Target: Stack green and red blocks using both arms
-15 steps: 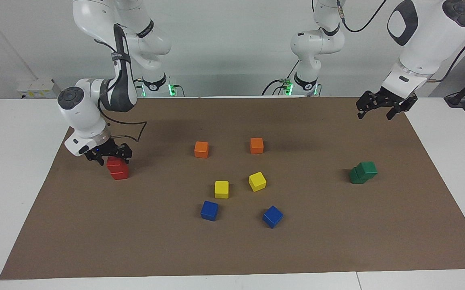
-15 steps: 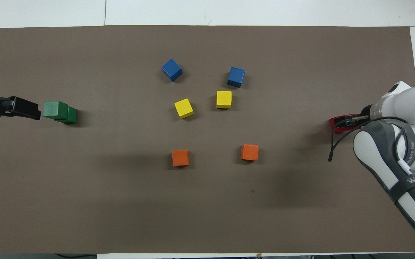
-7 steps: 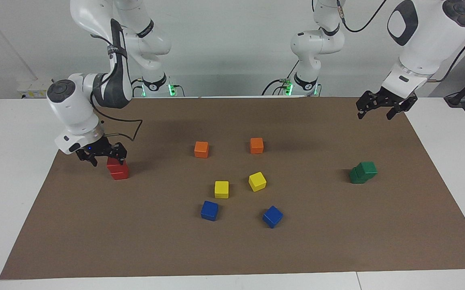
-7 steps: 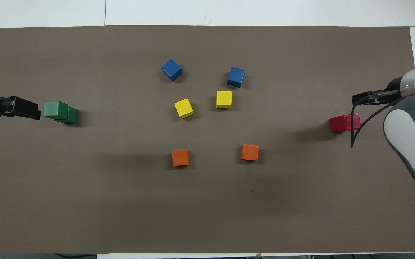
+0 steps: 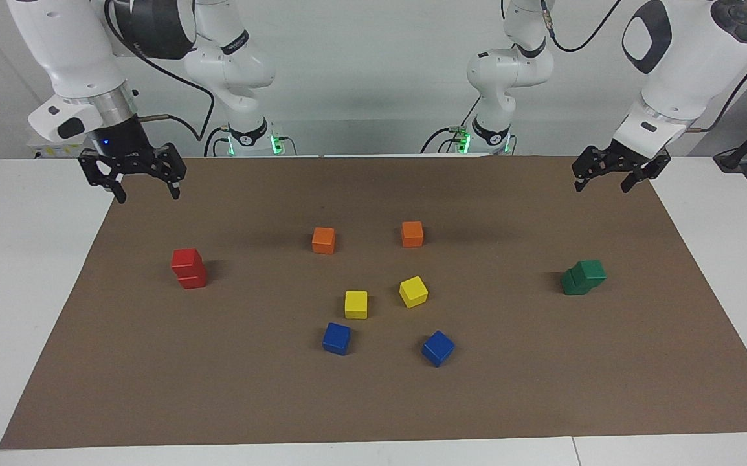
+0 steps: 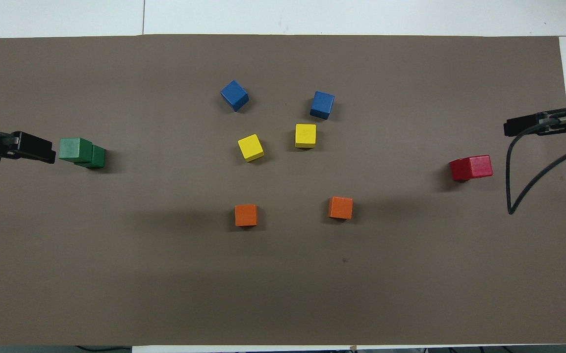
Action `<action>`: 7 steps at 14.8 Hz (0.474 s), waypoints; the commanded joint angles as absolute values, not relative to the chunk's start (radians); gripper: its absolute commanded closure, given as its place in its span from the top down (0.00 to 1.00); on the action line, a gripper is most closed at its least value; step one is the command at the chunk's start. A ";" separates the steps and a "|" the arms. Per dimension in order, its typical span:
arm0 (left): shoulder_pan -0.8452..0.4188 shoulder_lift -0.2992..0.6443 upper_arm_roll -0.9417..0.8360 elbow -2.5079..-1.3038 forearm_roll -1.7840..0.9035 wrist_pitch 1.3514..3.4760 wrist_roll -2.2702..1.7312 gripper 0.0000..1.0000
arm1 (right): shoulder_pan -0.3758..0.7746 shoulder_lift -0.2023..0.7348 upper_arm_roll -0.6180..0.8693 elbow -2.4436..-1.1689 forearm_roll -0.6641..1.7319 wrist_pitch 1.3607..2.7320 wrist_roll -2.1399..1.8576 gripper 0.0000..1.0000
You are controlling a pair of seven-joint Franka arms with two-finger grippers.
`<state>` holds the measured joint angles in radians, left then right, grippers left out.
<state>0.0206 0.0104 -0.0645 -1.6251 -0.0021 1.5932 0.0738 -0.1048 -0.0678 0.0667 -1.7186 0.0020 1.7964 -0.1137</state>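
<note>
Both pincers hang with their fingers spread wide and nothing between them. Right pincer (image 5: 133, 173) is up in the air over the brown mat's (image 5: 373, 401) edge at the right arm's end of the bench (image 5: 17, 259), touching nothing; in the overhead view it shows at about three o'clock from the mat's middle (image 6: 533, 123). Left pincer (image 5: 613, 169) is raised over the mat's edge at the left arm's end, likewise free of any block; in the overhead view it sits at nine o'clock (image 6: 28, 147).

Red blocks (image 5: 188, 268) stand as a stack of two, one squarely on the other, on the mat at the right arm's end, well apart from the right pincer. In the overhead view the red stack (image 6: 470, 168) lies at about seven o'clock from that pincer. Green blocks (image 5: 583, 277) are also stacked, the upper one skewed and overhanging the lower, on the mat at the left arm's end; in the overhead view they (image 6: 82, 152) appear just beside the left pincer's tip at its three o'clock, though the facing view shows that pincer high above and clear of them.

Two orange cubes (image 5: 323, 240), two yellow cubes (image 5: 356, 304) and two blue cubes (image 5: 336, 338) lie singly around the mat's middle.
</note>
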 commanded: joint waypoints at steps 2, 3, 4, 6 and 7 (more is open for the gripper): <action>0.020 0.005 -0.061 -1.614 0.003 1.572 0.064 1.00 | -0.109 -0.057 0.071 -1.675 0.021 1.735 -0.104 1.00; 0.020 0.005 -0.061 -1.614 0.003 1.572 0.064 1.00 | -0.107 -0.057 0.071 -1.672 0.021 1.708 -0.101 1.00; 0.020 0.005 -0.061 -1.614 0.002 1.572 0.064 1.00 | -0.107 -0.057 0.071 -1.664 0.023 1.685 -0.098 1.00; 0.020 0.005 -0.061 -1.614 0.003 1.571 0.064 1.00 | -0.109 -0.054 0.068 -1.643 0.023 1.652 -0.092 1.00; 0.020 0.005 -0.061 -1.614 0.002 1.572 0.064 1.00 | -0.106 -0.043 0.063 -1.622 0.025 1.634 -0.092 1.00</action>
